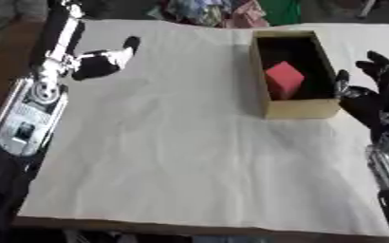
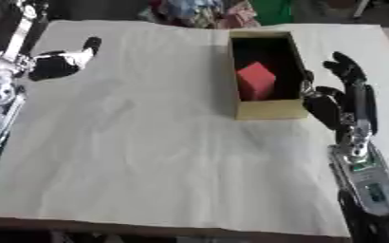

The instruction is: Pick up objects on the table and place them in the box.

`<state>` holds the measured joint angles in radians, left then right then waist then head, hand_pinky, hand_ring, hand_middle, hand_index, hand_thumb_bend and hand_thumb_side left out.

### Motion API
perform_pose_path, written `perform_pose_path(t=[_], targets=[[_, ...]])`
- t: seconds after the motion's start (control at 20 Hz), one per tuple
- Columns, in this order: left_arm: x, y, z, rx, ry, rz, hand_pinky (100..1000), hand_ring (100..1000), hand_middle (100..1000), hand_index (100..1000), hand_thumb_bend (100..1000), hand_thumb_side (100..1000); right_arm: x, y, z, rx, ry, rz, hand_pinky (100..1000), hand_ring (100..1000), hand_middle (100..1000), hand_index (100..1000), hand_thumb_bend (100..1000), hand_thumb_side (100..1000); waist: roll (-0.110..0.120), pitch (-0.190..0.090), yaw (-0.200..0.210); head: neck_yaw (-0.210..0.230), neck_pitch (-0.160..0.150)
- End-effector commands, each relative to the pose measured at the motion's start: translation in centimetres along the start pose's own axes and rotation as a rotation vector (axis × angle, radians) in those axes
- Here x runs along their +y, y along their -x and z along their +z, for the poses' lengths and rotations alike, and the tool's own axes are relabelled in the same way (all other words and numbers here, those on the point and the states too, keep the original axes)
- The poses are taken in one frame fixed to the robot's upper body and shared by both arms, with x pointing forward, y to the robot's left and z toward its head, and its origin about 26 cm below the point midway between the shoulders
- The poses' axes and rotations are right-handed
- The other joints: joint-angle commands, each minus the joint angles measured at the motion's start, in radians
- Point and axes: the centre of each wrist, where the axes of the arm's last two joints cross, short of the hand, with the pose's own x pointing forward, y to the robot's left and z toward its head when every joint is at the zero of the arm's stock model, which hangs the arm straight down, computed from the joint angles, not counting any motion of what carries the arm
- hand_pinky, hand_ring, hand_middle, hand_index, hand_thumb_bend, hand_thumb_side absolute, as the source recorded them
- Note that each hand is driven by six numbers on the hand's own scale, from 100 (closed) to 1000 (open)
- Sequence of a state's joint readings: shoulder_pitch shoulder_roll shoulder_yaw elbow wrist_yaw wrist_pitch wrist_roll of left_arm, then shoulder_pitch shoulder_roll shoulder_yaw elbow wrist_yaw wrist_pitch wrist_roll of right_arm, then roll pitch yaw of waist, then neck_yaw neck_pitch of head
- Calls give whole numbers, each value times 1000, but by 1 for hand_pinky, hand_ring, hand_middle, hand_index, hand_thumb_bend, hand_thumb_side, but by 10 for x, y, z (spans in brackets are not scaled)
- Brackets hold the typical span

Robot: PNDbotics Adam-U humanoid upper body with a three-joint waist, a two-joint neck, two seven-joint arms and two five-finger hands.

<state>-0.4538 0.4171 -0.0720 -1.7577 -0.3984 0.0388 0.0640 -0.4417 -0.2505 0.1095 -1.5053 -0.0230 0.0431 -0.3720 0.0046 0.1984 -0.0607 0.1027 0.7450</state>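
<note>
A tan cardboard box (image 1: pixel 297 108) stands open at the upper right of the paper-covered table (image 1: pixel 173 152). Inside it lies a red cube (image 1: pixel 283 79), leaning against the box's left wall. Just right of the box, my right hand (image 2: pixel 335 97) hangs open with its fingers spread and pointing away, holding nothing. Over the table's upper left, my left hand (image 1: pixel 106 59) is held above the paper, its fingers relaxed and empty.
Crumpled colourful cloth (image 1: pixel 210 12) and a green object (image 1: pixel 279 10) lie beyond the table's far edge. My left forearm (image 1: pixel 33 107) runs along the table's left edge, and my right forearm (image 2: pixel 365 173) along the right edge.
</note>
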Motion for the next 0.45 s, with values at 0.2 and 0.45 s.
perform_pose_path(t=[0.2,0.45], targets=[[12,-2,7,0,-50,118,744,733,719,878,348,100,-7,-11,-5,-44,21,9,682,946,759,897,193,100,1,-13,-1,-15,3],[13,6,15,23,-59,208,737,727,716,877,336,100,-7,-11,-5,-44,23,7,682,946,759,897,195,100,0,-12,-1,-24,3]])
